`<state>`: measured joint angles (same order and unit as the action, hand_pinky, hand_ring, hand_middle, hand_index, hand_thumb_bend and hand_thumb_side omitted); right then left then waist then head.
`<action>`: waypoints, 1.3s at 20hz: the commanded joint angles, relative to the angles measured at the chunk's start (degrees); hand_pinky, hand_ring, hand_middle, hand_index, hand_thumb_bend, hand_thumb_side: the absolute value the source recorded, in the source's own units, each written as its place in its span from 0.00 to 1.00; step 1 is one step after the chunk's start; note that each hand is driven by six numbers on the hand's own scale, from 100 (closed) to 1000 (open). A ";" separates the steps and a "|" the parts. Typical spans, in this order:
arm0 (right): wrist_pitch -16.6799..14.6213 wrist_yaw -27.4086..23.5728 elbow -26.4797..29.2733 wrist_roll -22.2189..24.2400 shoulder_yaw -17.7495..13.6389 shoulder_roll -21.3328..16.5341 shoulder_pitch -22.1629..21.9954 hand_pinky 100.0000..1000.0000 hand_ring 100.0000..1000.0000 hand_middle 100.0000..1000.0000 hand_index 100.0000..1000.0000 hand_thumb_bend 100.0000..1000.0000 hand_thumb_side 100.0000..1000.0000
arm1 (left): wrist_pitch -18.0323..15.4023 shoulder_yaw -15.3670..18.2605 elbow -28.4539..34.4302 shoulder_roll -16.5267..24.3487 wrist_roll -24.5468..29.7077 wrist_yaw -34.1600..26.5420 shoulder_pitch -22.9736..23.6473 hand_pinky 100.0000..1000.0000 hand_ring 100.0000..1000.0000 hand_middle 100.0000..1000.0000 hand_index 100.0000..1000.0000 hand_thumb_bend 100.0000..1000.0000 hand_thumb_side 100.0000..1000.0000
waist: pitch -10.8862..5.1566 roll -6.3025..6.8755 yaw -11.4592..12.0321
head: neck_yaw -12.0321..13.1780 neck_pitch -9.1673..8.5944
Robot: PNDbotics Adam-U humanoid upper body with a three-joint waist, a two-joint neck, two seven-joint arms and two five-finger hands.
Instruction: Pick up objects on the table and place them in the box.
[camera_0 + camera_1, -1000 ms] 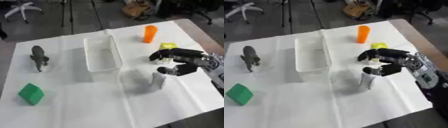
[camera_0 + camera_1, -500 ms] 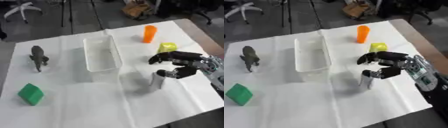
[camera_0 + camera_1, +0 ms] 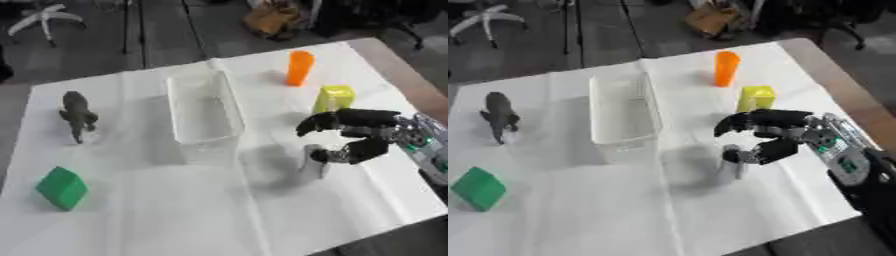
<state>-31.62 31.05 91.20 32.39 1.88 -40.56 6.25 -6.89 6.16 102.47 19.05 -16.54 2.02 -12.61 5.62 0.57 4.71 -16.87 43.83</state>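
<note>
A small pale upright object (image 3: 313, 162) stands on the white cloth right of the clear plastic box (image 3: 206, 150). My right hand (image 3: 802, 131) arches over it from the right. Its fingers curve above the object and its thumb tip sits at the object's upper right side, with a gap left between thumb and fingers. A yellow block (image 3: 333, 98) stands just behind the hand, and an orange cup (image 3: 299, 67) farther back. Left of the box are a dark dinosaur figure (image 3: 77, 115) and a green block (image 3: 61, 187). The box looks empty. My left hand does not show.
The white cloth (image 3: 219, 210) covers most of the table; bare brown tabletop (image 3: 404, 75) shows along the right edge. Chairs, a stand and a bag sit on the floor beyond the far edge.
My right hand has barely moved over the pale upright object, uncovering more of the yellow block. The other objects have not moved.
</note>
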 commanded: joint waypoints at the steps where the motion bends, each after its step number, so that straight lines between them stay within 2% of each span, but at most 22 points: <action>1: -13.05 2.98 -0.02 11.52 0.06 -0.93 0.86 0.76 0.86 0.89 0.91 0.39 1.00 | -0.06 0.11 0.79 0.75 0.17 -0.23 -0.41 0.57 0.63 0.58 0.71 0.27 1.00 | -0.58 -0.06 0.07 | -0.18 0.28; 11: -13.96 7.51 -1.35 9.04 0.63 -0.87 0.62 0.74 0.85 0.88 0.91 0.41 1.00 | -0.06 0.07 0.83 0.71 0.19 -0.21 -0.45 0.57 0.63 0.58 0.71 0.27 1.00 | -0.65 -0.12 0.06 | -0.34 0.28; 26: -13.82 9.71 -2.55 10.44 0.92 -0.29 0.11 0.66 0.80 0.87 0.90 0.42 1.00 | -0.02 0.06 0.89 0.73 0.17 -0.15 -0.56 0.57 0.63 0.58 0.71 0.27 1.00 | -0.67 -0.03 -0.04 | -0.64 0.28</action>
<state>-33.43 40.33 88.45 30.58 3.21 -39.66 6.03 -6.83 6.15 102.47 19.05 -16.46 2.00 -12.61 5.62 0.58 4.69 -17.39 43.83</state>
